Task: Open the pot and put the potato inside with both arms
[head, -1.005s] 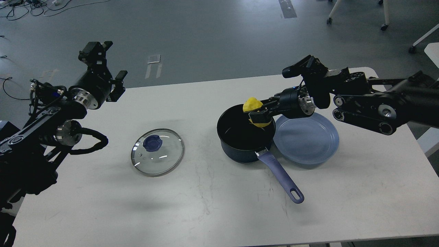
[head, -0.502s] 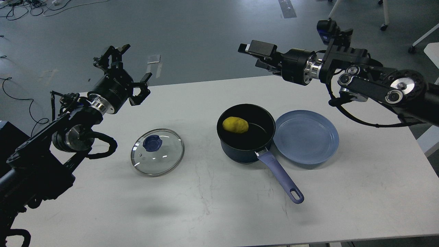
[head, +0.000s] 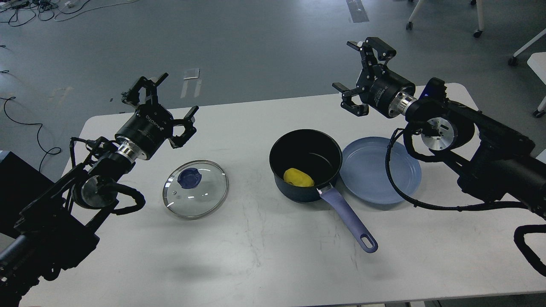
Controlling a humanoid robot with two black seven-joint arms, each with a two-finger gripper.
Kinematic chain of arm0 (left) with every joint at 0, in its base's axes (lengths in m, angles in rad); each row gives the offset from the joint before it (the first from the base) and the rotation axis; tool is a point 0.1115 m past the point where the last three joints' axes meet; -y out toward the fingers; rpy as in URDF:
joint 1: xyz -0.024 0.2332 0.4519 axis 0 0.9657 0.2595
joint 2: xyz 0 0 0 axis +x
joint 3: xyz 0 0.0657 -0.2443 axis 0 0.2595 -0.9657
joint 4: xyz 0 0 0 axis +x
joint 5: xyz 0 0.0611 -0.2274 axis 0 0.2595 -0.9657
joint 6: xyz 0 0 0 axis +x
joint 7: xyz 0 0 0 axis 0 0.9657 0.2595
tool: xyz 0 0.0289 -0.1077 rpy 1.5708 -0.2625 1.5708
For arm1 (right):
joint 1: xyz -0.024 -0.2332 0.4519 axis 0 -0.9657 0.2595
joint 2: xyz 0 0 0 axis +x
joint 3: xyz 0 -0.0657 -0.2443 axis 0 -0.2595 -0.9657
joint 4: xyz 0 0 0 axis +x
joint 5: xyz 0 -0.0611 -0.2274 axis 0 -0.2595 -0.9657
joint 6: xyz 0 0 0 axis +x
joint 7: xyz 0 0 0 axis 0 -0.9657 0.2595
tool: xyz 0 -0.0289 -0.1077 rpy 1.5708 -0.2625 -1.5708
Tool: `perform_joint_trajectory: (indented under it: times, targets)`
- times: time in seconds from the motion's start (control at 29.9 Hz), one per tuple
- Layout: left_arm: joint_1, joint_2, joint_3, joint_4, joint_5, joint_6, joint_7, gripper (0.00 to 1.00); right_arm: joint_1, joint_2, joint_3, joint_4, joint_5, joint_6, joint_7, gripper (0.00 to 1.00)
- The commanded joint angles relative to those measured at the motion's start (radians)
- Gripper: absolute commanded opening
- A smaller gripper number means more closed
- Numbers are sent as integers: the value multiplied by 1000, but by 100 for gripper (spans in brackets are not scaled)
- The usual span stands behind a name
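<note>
A dark blue pot [head: 305,165] with a purple handle [head: 349,221] stands open mid-table. A yellow potato [head: 298,177] lies inside it near the front wall. The glass lid [head: 196,189] with a blue knob lies flat on the table left of the pot. My left gripper [head: 160,104] is open and empty, raised above the table's back left, behind the lid. My right gripper [head: 362,74] is open and empty, raised behind and to the right of the pot.
An empty light blue plate [head: 381,169] lies against the pot's right side. The white table [head: 273,264] ends close behind both grippers. Chair legs and cables stand on the grey floor beyond.
The right gripper let the potato go into the pot and drew back up and to the right. The potato settled toward the pot's front. The left gripper shifted slightly right and down.
</note>
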Motion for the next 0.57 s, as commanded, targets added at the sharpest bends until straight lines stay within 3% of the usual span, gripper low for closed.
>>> perform_joint_trajectory:
  times: [0.0, 0.33, 0.54]
  targets:
    - [9, 9, 0, -1, 1, 1, -8, 98, -2, 12, 8, 3, 5, 4, -3, 100]
    - [9, 26, 0, -1, 3, 5, -13, 98, -26, -12, 16, 23, 6, 10, -3, 100]
    - [9, 26, 0, -1, 6, 10, -14, 98, -70, -54, 27, 36, 6, 79, -10, 100]
